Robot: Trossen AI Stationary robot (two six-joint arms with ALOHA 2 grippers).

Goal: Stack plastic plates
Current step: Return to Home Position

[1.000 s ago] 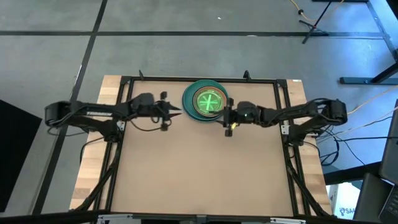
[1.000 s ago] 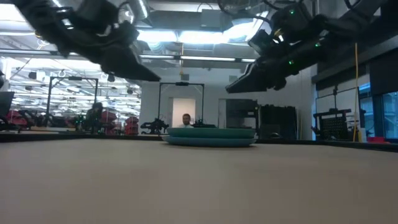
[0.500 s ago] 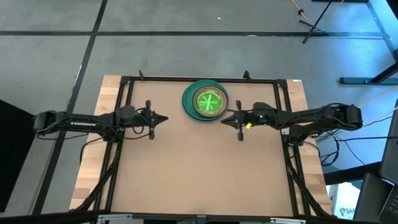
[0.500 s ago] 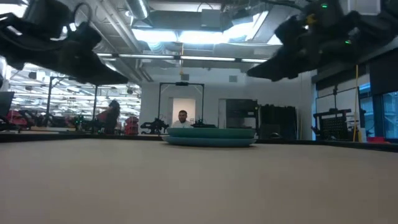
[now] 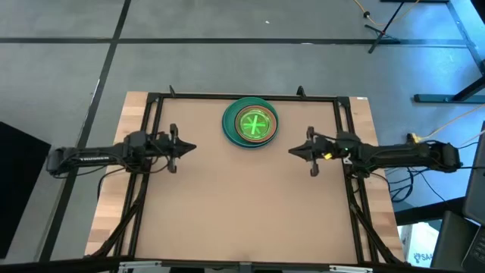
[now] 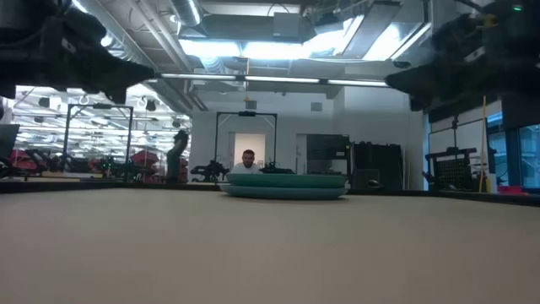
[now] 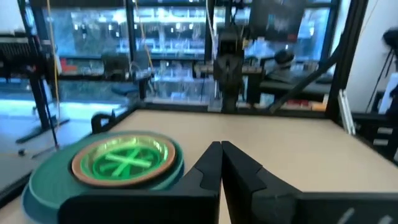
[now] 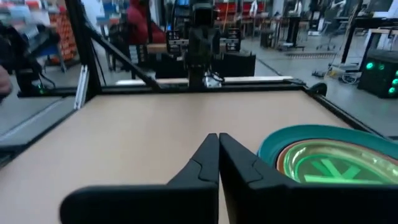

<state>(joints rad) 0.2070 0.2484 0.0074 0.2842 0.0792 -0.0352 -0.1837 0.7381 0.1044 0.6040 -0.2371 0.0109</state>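
Note:
The plastic plates stand in one stack at the far middle of the table: a wide blue plate at the bottom, a wide teal one on it, a peach rim above them, neon-green plates on top. The stack's bottom plate rests flat on the tabletop. My left gripper hovers shut to the stack's left and nearer the front, its fingers pointing right. My right gripper hovers shut to the stack's right, pointing left. Both are empty, above the table.
A black frame runs around the tabletop edges. The brown tabletop spreads out in front of the stack. People show in the room beyond the far edge.
Both grippers have drawn back from the stack, the left toward the table's left edge and the right toward the right edge, each also a little toward the near edge. Both have shut. The stack of plates has stayed in place.

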